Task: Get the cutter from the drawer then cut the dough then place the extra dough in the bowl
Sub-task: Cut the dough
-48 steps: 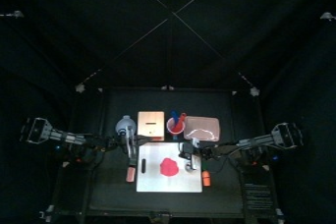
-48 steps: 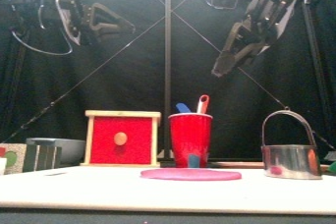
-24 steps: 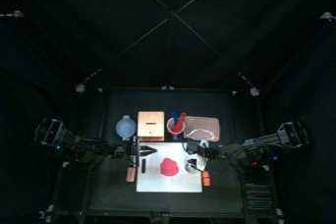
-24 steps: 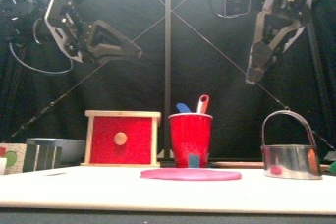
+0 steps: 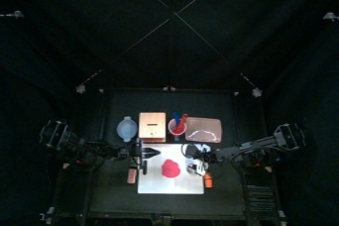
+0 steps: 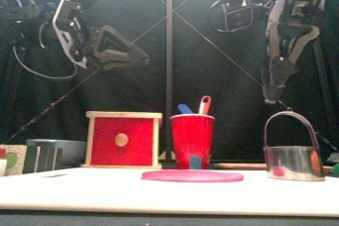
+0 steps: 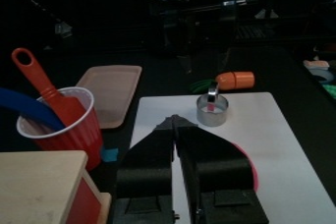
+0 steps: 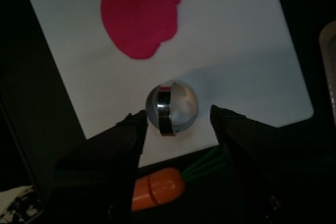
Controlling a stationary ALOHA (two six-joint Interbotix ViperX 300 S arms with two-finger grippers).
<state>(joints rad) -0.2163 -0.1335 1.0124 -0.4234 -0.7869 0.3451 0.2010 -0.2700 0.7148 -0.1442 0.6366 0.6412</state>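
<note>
Cutter (image 6: 292, 151): stands on white board (image 5: 153, 183), right of red dough (image 5: 171, 169). Right gripper (image 8: 180, 118): jaws spread, empty, high above cutter. Left gripper (image 7: 178, 122): jaws apparently pressed together, empty, raised over board's left side.

Left gripper (image 5: 138, 152) pulled from behind white cutting board's (image 5: 172, 184) left back corner to its left edge. Right gripper (image 5: 199, 157) swung from tilted to upright, shifting toward board's right edge.

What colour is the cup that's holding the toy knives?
Red. The cup shows best in the front view.
</note>
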